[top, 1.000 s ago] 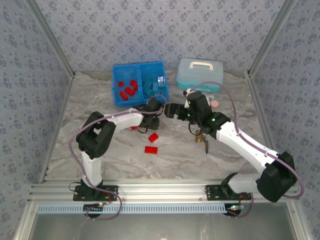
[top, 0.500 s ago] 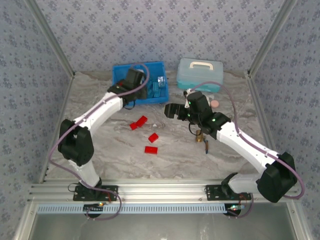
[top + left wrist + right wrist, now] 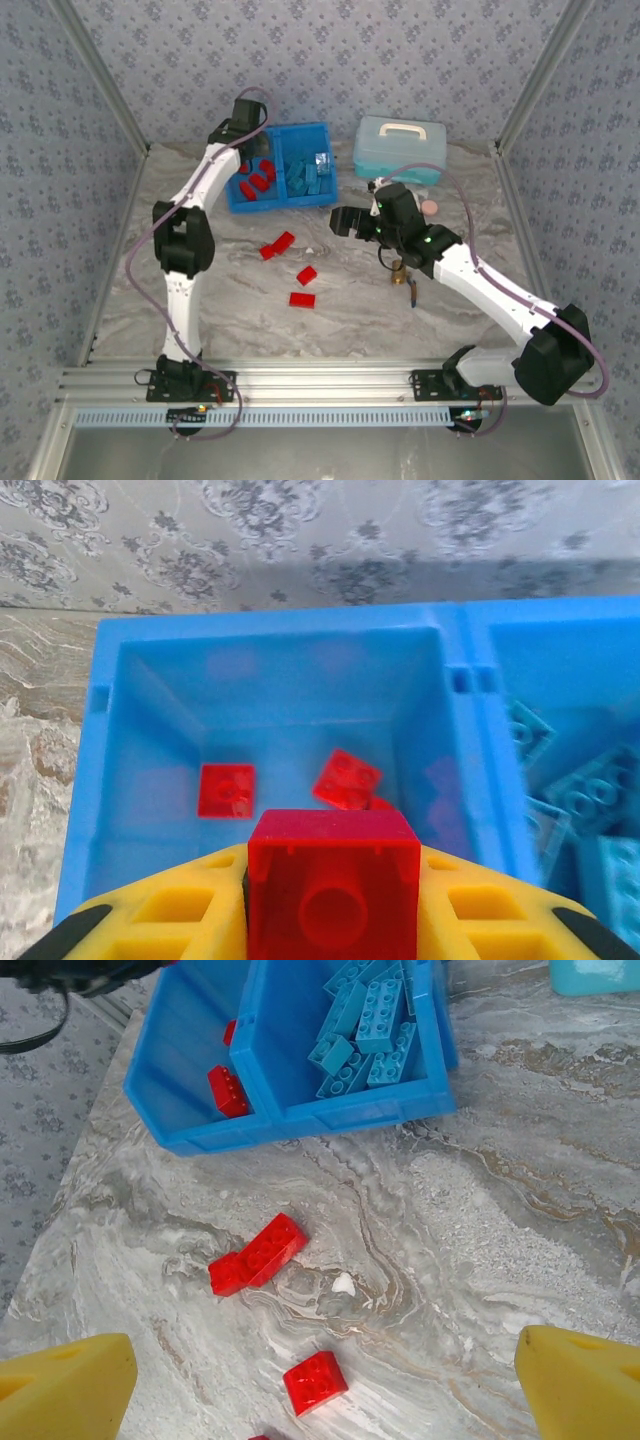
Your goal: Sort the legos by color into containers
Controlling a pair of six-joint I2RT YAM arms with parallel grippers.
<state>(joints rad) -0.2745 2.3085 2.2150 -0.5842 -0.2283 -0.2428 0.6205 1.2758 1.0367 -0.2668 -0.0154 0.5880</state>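
While your left claw (image 3: 335, 920) grips a red lego (image 3: 333, 865) above the tray's left compartment (image 3: 270, 695), your right claw (image 3: 345, 220) gapes wide over the worktop (image 3: 480, 1220).

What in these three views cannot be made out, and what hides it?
Left wrist view: the red brick in the left gripper hides the near floor of the tray's left compartment.
Top view: the right arm covers part of the brass fitting.
Right wrist view: the top edge cuts off the tray's far end, so its bricks cannot all be counted.
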